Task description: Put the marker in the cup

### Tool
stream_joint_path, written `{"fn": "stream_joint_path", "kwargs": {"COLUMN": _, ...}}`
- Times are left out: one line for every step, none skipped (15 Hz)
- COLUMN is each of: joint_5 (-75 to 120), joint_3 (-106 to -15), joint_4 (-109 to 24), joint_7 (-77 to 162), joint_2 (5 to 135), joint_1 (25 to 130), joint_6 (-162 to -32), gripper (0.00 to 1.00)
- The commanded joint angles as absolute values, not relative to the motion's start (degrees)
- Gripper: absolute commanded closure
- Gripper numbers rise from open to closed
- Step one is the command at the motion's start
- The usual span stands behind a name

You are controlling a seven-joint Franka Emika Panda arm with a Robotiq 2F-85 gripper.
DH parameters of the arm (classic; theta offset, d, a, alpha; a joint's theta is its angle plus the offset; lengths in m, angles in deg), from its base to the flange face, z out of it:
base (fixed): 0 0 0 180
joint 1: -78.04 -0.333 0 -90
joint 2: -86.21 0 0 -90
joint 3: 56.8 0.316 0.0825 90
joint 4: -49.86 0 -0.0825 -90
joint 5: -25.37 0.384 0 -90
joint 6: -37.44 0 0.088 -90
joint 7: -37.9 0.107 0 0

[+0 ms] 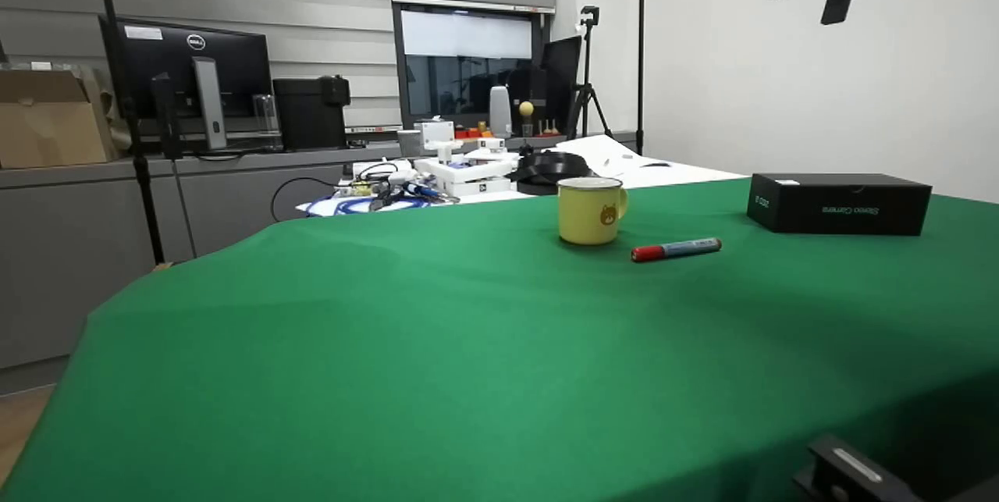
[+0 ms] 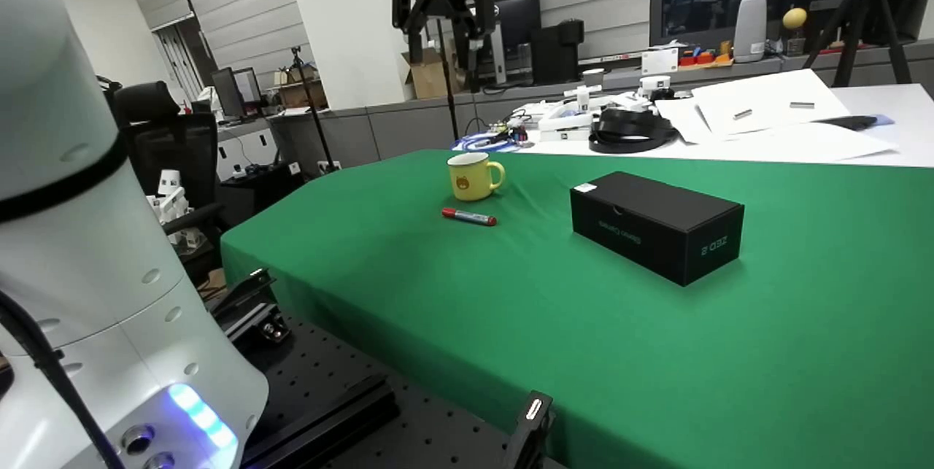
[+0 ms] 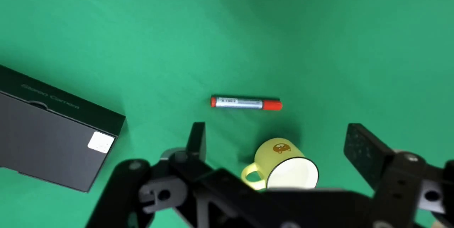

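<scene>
The red marker with a grey-blue label lies flat on the green cloth in both exterior views (image 1: 676, 250) (image 2: 469, 217), and in the wrist view (image 3: 244, 103). The yellow cup with a brown bear mark stands upright beside it in both exterior views (image 1: 584, 213) (image 2: 470, 179). In the wrist view the cup (image 3: 276, 155) shows its white inside, its lower edge covered by the gripper body. Marker and cup are apart. My gripper (image 1: 808, 4) is open and empty, high above the table, also in an exterior view (image 2: 442, 64) and the wrist view (image 3: 276, 128).
A black box (image 1: 839, 205) lies on the green cloth (image 2: 408, 272) to one side of the marker and cup; it shows in the wrist view (image 3: 53, 135) too. A white table (image 2: 897, 126) with papers, cables and white parts adjoins behind. The white arm base (image 2: 109, 294) stands at the cloth's edge.
</scene>
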State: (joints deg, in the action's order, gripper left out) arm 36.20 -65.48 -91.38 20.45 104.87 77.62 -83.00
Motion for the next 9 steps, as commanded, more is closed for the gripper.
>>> {"fn": "stream_joint_path", "kwargs": {"joint_5": 35.7, "joint_3": -64.8, "joint_4": -88.7, "joint_7": 11.1, "joint_2": 101.6, "joint_1": 76.0, "joint_6": -81.8, "gripper": 0.0}}
{"fn": "stream_joint_path", "kwargs": {"joint_5": 35.7, "joint_3": -64.7, "joint_4": -88.0, "joint_7": 8.4, "joint_2": 100.8, "joint_1": 75.5, "joint_6": -81.6, "gripper": 0.0}}
{"fn": "stream_joint_path", "kwargs": {"joint_5": 35.5, "joint_3": -64.4, "joint_4": -87.4, "joint_7": 5.8, "joint_2": 99.7, "joint_1": 75.0, "joint_6": -81.4, "gripper": 0.0}}
{"fn": "stream_joint_path", "kwargs": {"joint_5": 35.1, "joint_3": -64.0, "joint_4": -86.6, "joint_7": 3.4, "joint_2": 98.5, "joint_1": 74.6, "joint_6": -81.4, "gripper": 0.0}}
{"fn": "stream_joint_path", "kwargs": {"joint_5": 34.5, "joint_3": -63.6, "joint_4": -85.8, "joint_7": 1.3, "joint_2": 97.2, "joint_1": 74.3, "joint_6": -81.2, "gripper": 0.0}}
{"fn": "stream_joint_path", "kwargs": {"joint_5": 33.7, "joint_3": -63.0, "joint_4": -84.9, "joint_7": -0.8, "joint_2": 95.9, "joint_1": 74.1, "joint_6": -81.1, "gripper": 0.0}}
{"fn": "stream_joint_path", "kwargs": {"joint_5": 32.9, "joint_3": -62.4, "joint_4": -84.1, "joint_7": -2.7, "joint_2": 94.8, "joint_1": 74.0, "joint_6": -81.0, "gripper": 0.0}}
{"fn": "stream_joint_path", "kwargs": {"joint_5": 32.0, "joint_3": -61.8, "joint_4": -83.1, "joint_7": -4.7, "joint_2": 93.4, "joint_1": 73.9, "joint_6": -80.8, "gripper": 0.0}}
{"fn": "stream_joint_path", "kwargs": {"joint_5": 31.1, "joint_3": -61.2, "joint_4": -82.2, "joint_7": -6.7, "joint_2": 92.3, "joint_1": 73.9, "joint_6": -80.5, "gripper": 0.0}}
